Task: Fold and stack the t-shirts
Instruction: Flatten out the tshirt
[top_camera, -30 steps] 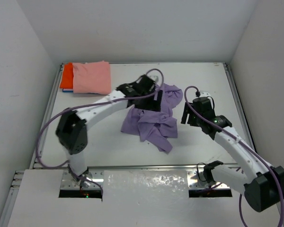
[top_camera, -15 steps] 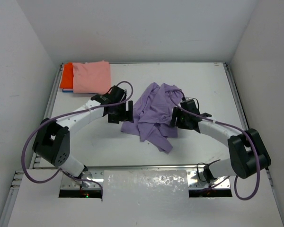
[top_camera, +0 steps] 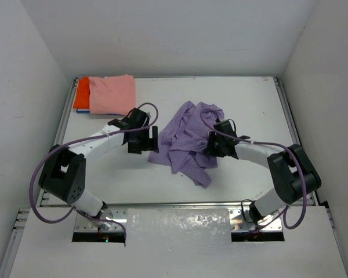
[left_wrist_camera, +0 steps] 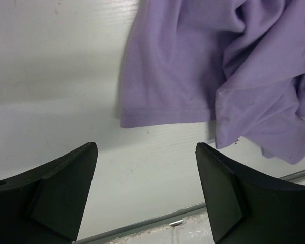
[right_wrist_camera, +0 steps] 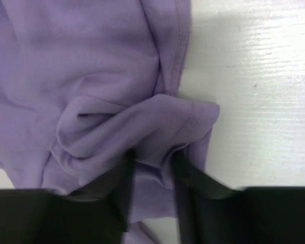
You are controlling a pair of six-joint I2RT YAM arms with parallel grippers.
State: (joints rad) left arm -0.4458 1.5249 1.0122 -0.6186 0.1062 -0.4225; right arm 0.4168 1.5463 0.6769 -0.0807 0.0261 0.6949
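Right end effector (right_wrist_camera: 151,165) has closed onto lavender t-shirt (right_wrist_camera: 91,71)

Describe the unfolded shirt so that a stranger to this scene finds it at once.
Look at the white table from above. Near its middle lies a lavender t-shirt, crumpled in a loose heap. The pink t-shirt and orange t-shirt sit folded and stacked in the far left corner.
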